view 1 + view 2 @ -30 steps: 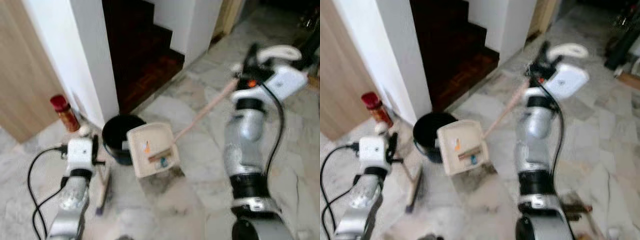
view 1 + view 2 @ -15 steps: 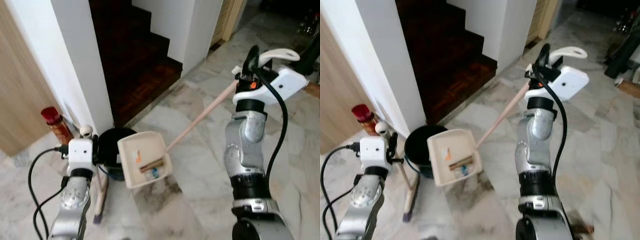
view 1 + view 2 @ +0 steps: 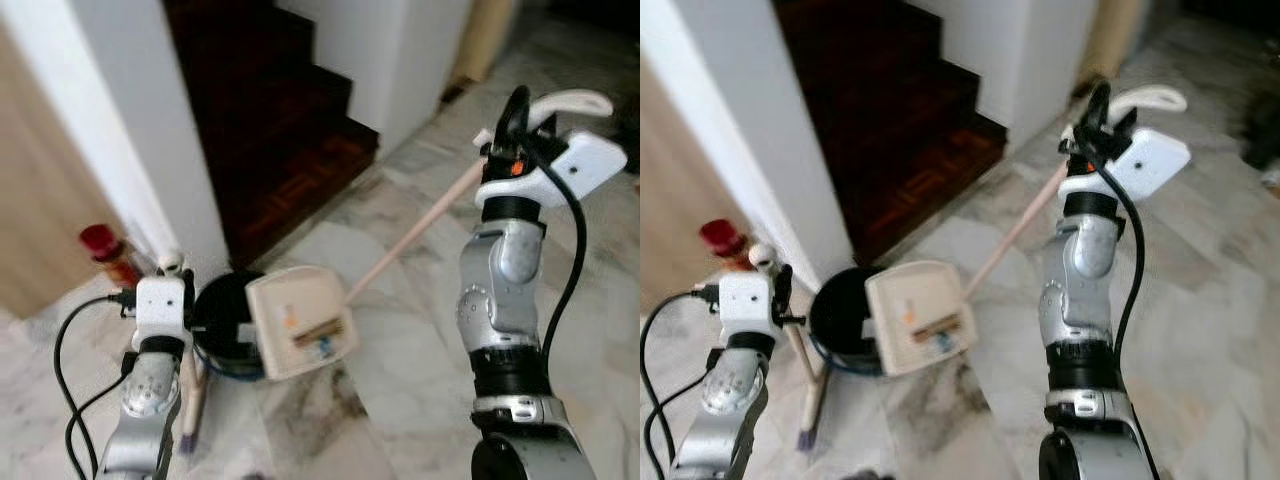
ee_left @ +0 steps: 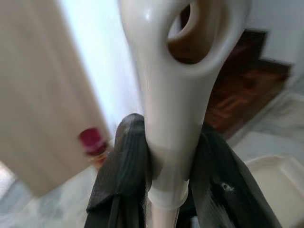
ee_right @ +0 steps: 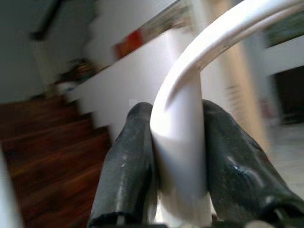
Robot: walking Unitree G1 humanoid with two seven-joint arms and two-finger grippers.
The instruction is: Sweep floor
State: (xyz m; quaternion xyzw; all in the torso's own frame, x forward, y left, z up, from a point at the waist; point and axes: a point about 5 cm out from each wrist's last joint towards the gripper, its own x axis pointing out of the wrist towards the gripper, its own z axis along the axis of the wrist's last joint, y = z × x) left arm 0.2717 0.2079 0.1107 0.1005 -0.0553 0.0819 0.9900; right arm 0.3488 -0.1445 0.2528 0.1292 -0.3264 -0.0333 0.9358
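Nearest the robot, the left gripper (image 4: 168, 166) is clamped on the cream handle of the broom (image 3: 805, 385), its black jaws pressed to either side of the shaft just below the hanging loop. The broom is held nearly upright, its dark bristles resting on the marble floor (image 3: 400, 400) just beside the bin.

Next out, a black bin (image 3: 222, 322) stands on the floor against the foot of the white wall (image 3: 130, 150). The cream dustpan (image 3: 300, 322) is held tilted, its front edge over the bin's rim. A brown stick-like scrap and a few small coloured bits lie in the pan (image 3: 318, 332).

The pan's long pale handle (image 3: 410, 235) runs up and away to the right gripper (image 5: 178, 156), which is closed tight on the white curved grip.

The step in hand is judged to be the emptying of the pan. It would be done best if the pan were steepened slowly with its pouring edge kept well inside the rim, so nothing is spilled back onto the swept floor, while the broom is kept steady and clear.

Beyond, a red-capped bottle (image 3: 108, 252) stands by the wooden panel, and dark wooden stairs (image 3: 280, 110) rise behind.
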